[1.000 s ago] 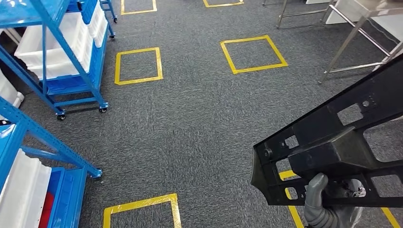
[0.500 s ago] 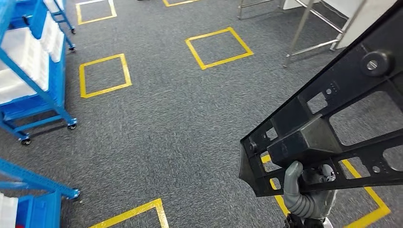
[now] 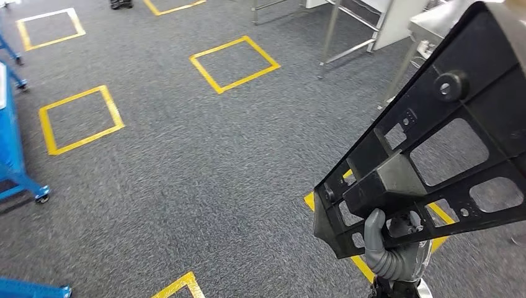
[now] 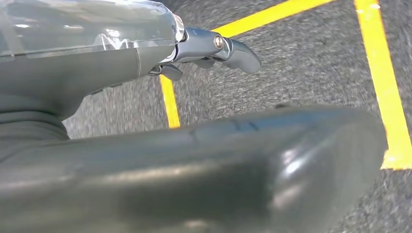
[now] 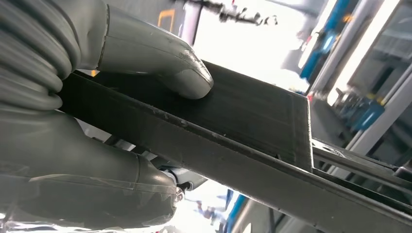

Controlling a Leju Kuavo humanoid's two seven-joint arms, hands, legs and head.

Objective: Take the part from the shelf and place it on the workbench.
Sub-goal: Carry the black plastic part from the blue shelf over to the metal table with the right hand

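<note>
My right hand (image 3: 396, 248) grips the black part (image 3: 428, 155) at its near, lower end, thumb pressed on the flat face with the frame clamped against my fingers. Its long axis slants up and away to my right, toward the steel workbench (image 3: 428, 28) ahead. My left hand (image 4: 214, 48) hangs over the carpet holding nothing, fingers loosely curled, so the right must do the placing.

Head view high above carpet (image 3: 186, 186); wrist views close behind each hand.
</note>
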